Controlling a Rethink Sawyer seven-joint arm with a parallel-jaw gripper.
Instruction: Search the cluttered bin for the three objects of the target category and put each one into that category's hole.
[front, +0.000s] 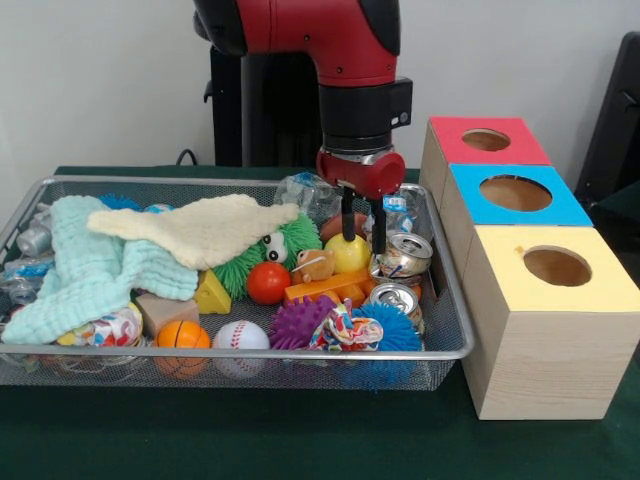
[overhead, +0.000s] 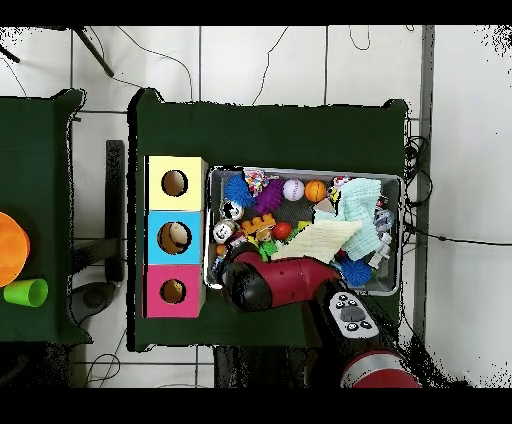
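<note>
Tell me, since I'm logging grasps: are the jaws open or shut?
Open. In the front view the gripper shows two separate black fingers with a gap, above the yellow ball.

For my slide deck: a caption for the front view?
Open gripper poised over yellow ball in cluttered wire bin.

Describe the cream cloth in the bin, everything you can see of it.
The cream cloth is a pale yellowish, nubbly-textured piece of fabric, spread out flat and loosely rumpled rather than folded, tapering toward a point on one side. It lies on top of the clutter in the wire bin, overlapping the light blue-green towel on one side and draping over the green spiky toy with googly eyes on the other. In the overhead view it shows near the bin's middle. The gripper is apart from it.
</note>
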